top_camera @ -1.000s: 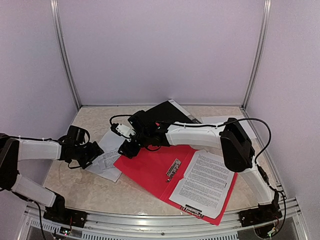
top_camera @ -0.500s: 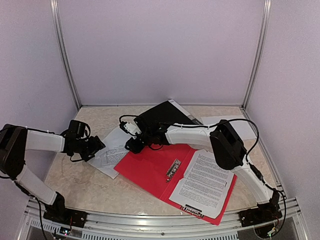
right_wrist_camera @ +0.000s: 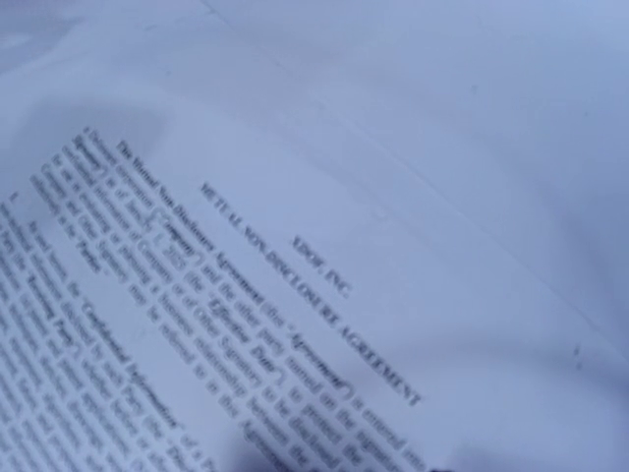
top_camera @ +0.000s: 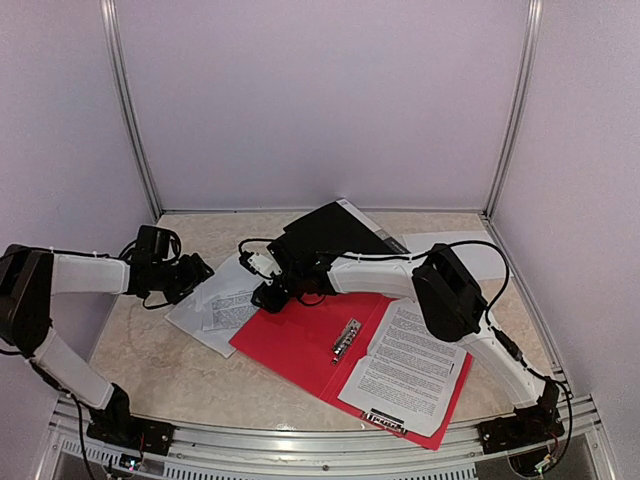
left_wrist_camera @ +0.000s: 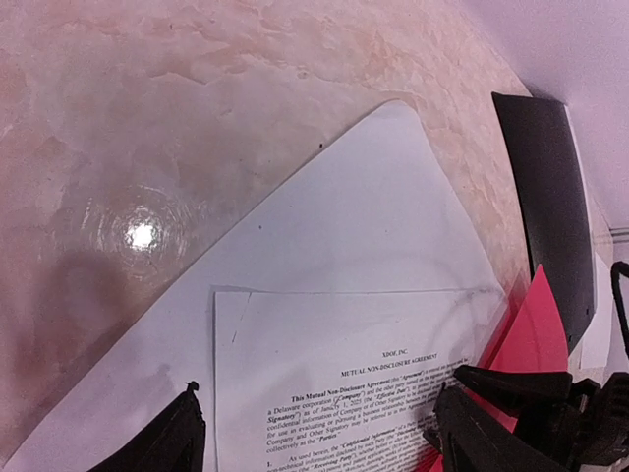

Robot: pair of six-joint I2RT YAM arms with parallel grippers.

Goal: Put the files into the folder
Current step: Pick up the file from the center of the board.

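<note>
Marble tabletop (top_camera: 170,375) holds sheets (top_camera: 215,308) beside a red folder (top_camera: 295,345); left claw (left_wrist_camera: 314,393) gapes empty above them; right claw (top_camera: 270,296) sits at their edge, opening impossible to tell.

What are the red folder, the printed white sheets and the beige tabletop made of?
The open red folder looks like matte card or thin plastic, its clip shiny metal. The printed white sheets look like thin plain paper. The mottled beige tabletop seems polished stone or laminate: it mirrors a light.
</note>
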